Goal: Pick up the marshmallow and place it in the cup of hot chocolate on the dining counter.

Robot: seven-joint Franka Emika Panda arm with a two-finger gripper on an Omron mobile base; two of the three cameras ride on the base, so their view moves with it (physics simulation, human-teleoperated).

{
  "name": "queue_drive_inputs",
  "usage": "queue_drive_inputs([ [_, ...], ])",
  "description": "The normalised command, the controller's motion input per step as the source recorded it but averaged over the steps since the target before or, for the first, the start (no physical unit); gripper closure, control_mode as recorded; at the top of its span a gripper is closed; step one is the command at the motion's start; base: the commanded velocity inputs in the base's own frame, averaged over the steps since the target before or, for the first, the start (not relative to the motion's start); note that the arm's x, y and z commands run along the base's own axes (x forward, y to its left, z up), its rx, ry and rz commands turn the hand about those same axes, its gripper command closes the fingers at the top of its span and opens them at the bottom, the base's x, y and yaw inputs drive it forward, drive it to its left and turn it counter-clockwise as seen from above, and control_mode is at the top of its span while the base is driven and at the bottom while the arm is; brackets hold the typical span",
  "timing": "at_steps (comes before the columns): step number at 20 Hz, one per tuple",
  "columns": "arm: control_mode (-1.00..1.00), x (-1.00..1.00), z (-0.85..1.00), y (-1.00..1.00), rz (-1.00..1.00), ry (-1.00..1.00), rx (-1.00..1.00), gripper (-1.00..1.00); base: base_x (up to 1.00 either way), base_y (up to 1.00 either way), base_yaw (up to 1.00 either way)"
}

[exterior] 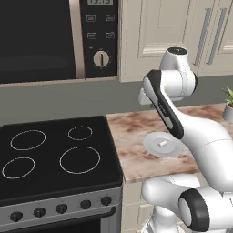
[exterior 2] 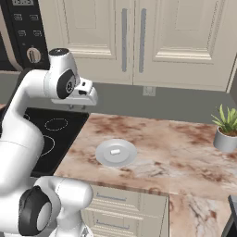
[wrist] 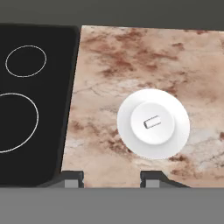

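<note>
hand view: the marshmallow (wrist: 152,122) lies at the centre of the plate (wrist: 175,144) on the marbled tabletop (wrist: 131,57), ahead of the pincer (wrist: 113,180) and off to the right of the line between its 2 fingertips (wrist: 73,180). its long axis runs roughly left-right in this view with a slight tilt, about parallel to the line joining the tips, so closing across the short side would probably need a wrist turn. the tips are spread, nothing between them, well apart from the plate.

right base view: the pincer (exterior 2: 77,107) hangs high over the seam between the cooktop (exterior 2: 51,129) and the tabletop (exterior 2: 185,152); the marshmallow (exterior 2: 115,151) sits below it and to its right, so my read is the coming move is a shift right and forward, then down.

left base view: the forearm cuts off the right edge of the plate (exterior: 152,144), marshmallow (exterior: 161,144) just visible beside it. the marshmallow is too small to read its height or exact shape. a potted plant (exterior 2: 226,129) stands at the far right.
</note>
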Motion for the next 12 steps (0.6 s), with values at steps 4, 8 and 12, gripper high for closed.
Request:
queue_drive_inputs([
  [4, -1.0, -0.21, -0.02, 0.0, 0.0, 0.0, 0.0, -1.0, 0.0, 0.0, 0.0],
  [8, -1.0, -0.6, -0.14, 0.0, 0.0, 0.02, 0.0, -1.0, 0.0, 0.0, 0.0],
  [12, -1.0, -0.52, -0.38, 0.0, -0.05, 0.12, 0.0, -1.0, 0.0, 0.0, 0.0],
])
